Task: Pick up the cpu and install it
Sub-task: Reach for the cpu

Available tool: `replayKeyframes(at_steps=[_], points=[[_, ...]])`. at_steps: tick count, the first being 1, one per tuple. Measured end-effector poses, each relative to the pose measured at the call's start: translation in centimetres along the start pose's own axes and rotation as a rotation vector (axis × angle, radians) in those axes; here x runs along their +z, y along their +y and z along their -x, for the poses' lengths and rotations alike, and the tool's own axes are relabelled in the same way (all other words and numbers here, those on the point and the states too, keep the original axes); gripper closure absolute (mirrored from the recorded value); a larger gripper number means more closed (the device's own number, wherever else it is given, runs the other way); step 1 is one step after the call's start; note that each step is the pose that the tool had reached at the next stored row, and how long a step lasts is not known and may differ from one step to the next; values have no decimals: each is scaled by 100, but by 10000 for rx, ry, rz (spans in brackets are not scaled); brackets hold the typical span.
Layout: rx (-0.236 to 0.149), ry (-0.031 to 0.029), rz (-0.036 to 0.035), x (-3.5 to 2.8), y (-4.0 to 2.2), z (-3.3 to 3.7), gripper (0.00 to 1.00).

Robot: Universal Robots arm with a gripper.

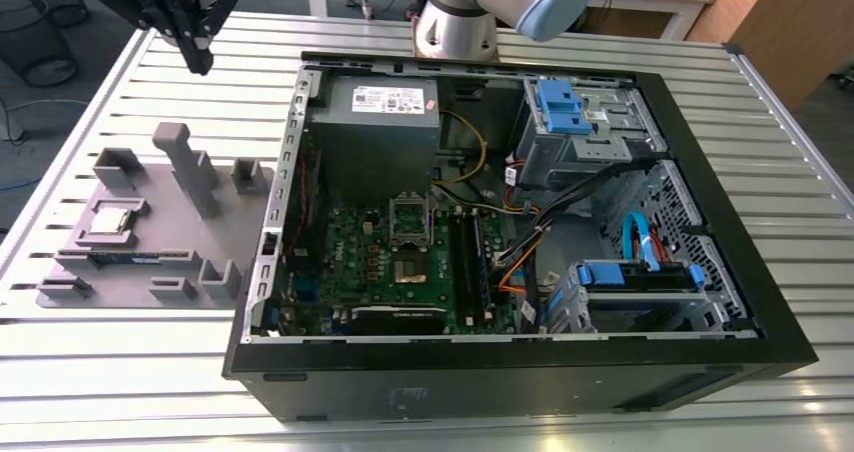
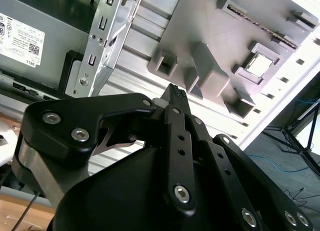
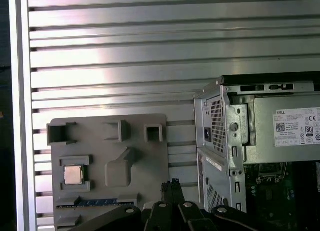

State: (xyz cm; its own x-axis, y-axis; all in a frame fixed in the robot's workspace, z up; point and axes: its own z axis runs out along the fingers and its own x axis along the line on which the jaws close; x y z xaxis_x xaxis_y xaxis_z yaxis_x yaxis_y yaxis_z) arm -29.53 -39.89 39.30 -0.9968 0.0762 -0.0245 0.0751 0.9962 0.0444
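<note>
**Second wrist view.** Nearest your lens is the claw (image 2: 175, 93). Its black fingers are drawn together at the tip with nothing between them. It hangs over the strip of worktop (image 2: 135, 51) between the case (image 2: 102, 41) wall and the grey tray (image 2: 200, 21). The cpu (image 2: 260, 66) lies flat, silvery top up, in a square pocket of that tray, well apart from the claw. The pocket's raised walls keep the chip square. This is probably so that you can take it from a known place and angle.

**First wrist view.** Looking down past the fingertips, you find the cpu (image 3: 73, 175) seated in its pocket. The memory stick (image 3: 95, 202) lies in a slot just beside it. The claw (image 3: 171, 185) appears by the tray's edge on the case side, not over the chip. The power supply (image 3: 287, 133) fills the near corner of the open case.

**Exterior view.** The claw (image 1: 198, 60) hangs high above the worktop, toward the far end of the tray, and touches nothing. The cpu (image 1: 115, 219) rests in the tray at the exterior view's left, outside the case. On the green board the socket (image 1: 418, 265) appears to hold no chip, with its lid seemingly swung back toward the power supply. That would leave it ready to take the part from above. Judge the work as barely begun: the chip is ungrasped and the claw is closed on nothing.
</note>
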Motion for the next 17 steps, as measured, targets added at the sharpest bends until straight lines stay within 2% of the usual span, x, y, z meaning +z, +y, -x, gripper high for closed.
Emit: replayKeyframes(at_steps=[8,17], points=[[0,1,-1,-3,-7,-88,89],[0,0,0,-5,-12,-156,89]])
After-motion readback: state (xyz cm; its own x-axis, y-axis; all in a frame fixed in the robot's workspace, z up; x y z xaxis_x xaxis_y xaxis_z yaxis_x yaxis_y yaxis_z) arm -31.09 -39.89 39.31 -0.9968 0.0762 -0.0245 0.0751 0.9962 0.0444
